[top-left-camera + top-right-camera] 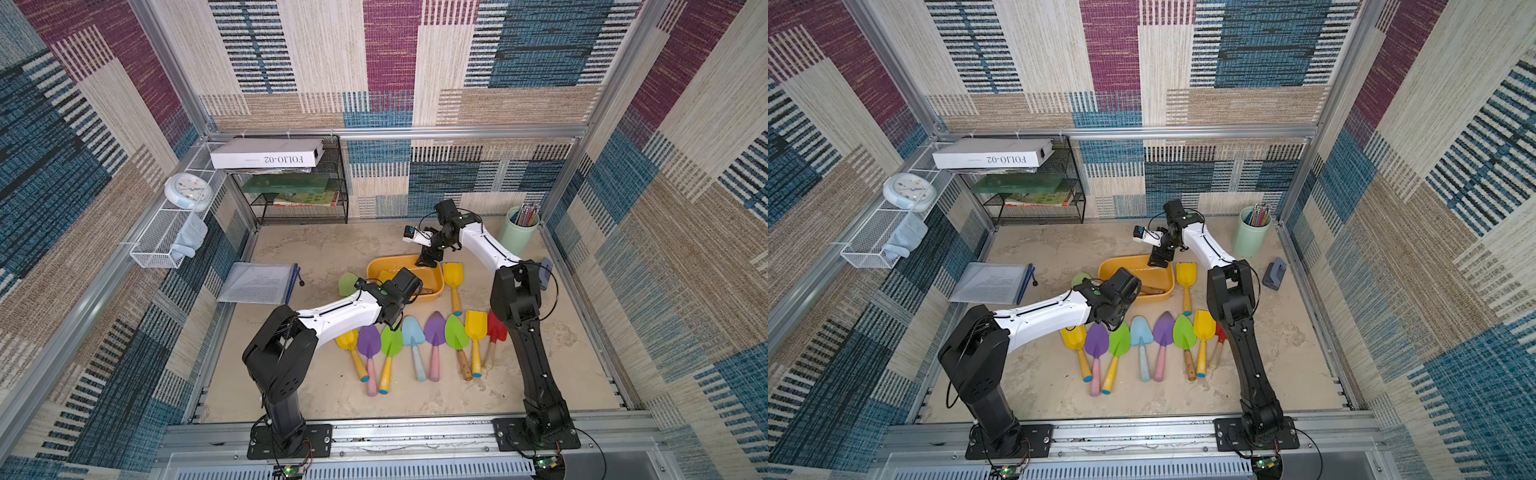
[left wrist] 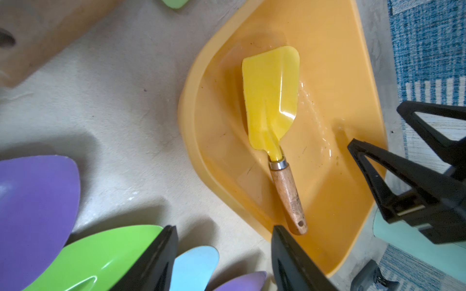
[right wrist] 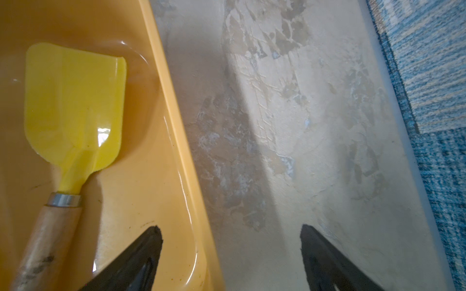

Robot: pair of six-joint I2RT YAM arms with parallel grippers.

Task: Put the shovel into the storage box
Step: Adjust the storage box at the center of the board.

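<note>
**Shovel (image 2: 271, 100) lies flat in the storage box (image 2: 340, 63); both grippers are spread and empty**

Two arms rise from the lower edge in both top views. The left gripper (image 2: 224, 228) hangs over the box's lower-left edge, jaws apart with nothing between them. The right gripper (image 3: 230, 228) is at the box's upper rim. Its jaws are wide apart, one finger above the box floor and the other above the bare table (image 3: 302, 126).

There are four containers.
- **Black mesh rack (image 1: 303, 218):** up and left of centre, it holds books and carries one white box marked FOLIO-02 (image 1: 266, 153) on top.
- **White wire basket (image 1: 149, 253):** at the left, it holds a pale blue cloth (image 1: 189, 237). One round clock (image 1: 189, 191) sits above it.
- **Storage box:** at mid-frame, it holds one shovel with a yellow blade and a wooden handle.
- **Mint-green cup (image 1: 515, 239):** at the right, it holds pencils (image 1: 525, 216).

One clear folder (image 1: 257, 282) lies left of the box.

On the table below the box is a row of eight shovels (image 1: 435, 332): two yellow, two purple, two green, one light blue and one red. A ninth yellow shovel (image 1: 453, 276) lies just right of the box. One green blade (image 1: 345, 284) shows at the box's left, its handle hidden.
</note>
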